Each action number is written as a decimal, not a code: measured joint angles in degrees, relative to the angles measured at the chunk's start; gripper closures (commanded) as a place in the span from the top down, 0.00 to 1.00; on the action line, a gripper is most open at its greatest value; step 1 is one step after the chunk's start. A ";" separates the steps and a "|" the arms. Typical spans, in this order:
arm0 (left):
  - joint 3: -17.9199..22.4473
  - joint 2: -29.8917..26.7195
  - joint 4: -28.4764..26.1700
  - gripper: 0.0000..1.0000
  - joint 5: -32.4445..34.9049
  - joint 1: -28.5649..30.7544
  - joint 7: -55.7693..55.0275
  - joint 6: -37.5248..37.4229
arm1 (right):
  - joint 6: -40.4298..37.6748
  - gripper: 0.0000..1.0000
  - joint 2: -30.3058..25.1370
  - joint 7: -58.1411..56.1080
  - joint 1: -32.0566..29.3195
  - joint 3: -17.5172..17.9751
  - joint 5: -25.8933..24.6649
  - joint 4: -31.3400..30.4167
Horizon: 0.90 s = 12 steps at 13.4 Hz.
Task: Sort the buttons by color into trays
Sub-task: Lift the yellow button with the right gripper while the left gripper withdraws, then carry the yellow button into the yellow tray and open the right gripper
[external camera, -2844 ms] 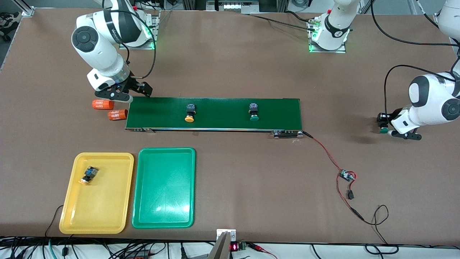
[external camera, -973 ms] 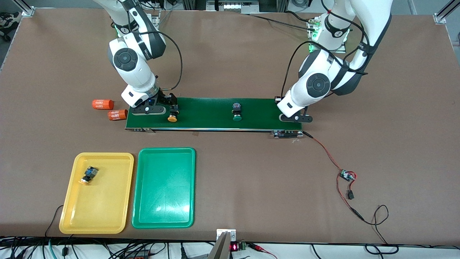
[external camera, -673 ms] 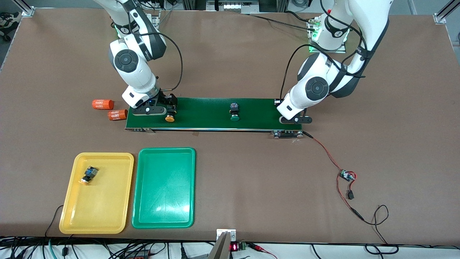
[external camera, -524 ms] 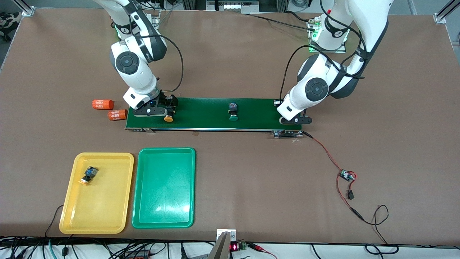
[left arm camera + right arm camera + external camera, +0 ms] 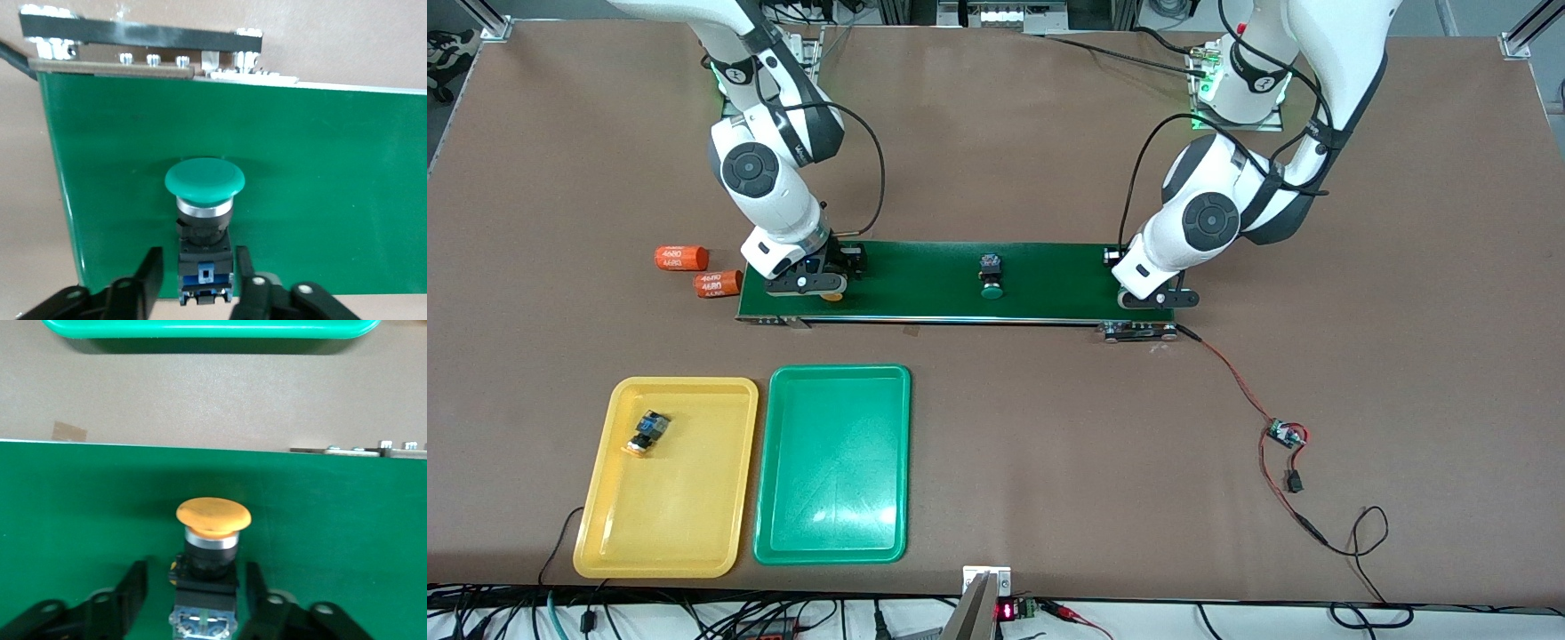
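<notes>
Front view: a long dark-green conveyor belt (image 5: 960, 281) lies across the middle of the brown worktop (image 5: 1049, 462). The right claw (image 5: 818, 283) is down on the belt's end toward the right arm's end of the worktop, with an orange-yellow button (image 5: 832, 295) showing just under it. The left claw (image 5: 1154, 296) sits low at the belt's other end. A green button (image 5: 991, 276) lies on the belt between the two claws, apart from both. Two orange cylinders (image 5: 698, 271) rest on the worktop just off the belt's end by the right claw. Near the worktop edge closest to the camera, toward the right arm's end, a yellow tray (image 5: 694, 533) and a green tray (image 5: 831, 462) lie side by side; the yellow tray holds one more orange-capped button (image 5: 647, 433) (lying on its side).

Left wrist view: another green-capped button (image 5: 204, 220) lies on the belt with its black-and-blue body between the left claw's fingers (image 5: 149, 275), which stand parted with a slim gap on each side, not clamped.

Right wrist view: the orange-yellow button's body lies between the right claw's fingers (image 5: 133, 587), which are also parted and clear of it. The green tray's rim shows at the frame edge.
</notes>
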 measured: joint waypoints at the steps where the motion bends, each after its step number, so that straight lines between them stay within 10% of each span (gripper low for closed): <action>1: 0.00 -0.30 0.26 1.00 0.00 0.00 0.12 0.20 | 0.00 0.06 0.00 -0.01 -0.04 -0.04 -0.09 0.01; 5: 2.40 -4.14 3.74 1.00 0.02 0.00 0.63 0.50 | 0.00 0.05 0.00 -0.48 -0.63 -0.47 -0.12 1.60; 12: 19.40 -9.59 10.83 1.00 3.42 0.82 15.44 -3.54 | -13.37 0.06 0.23 -12.43 -4.09 -6.29 -0.23 18.79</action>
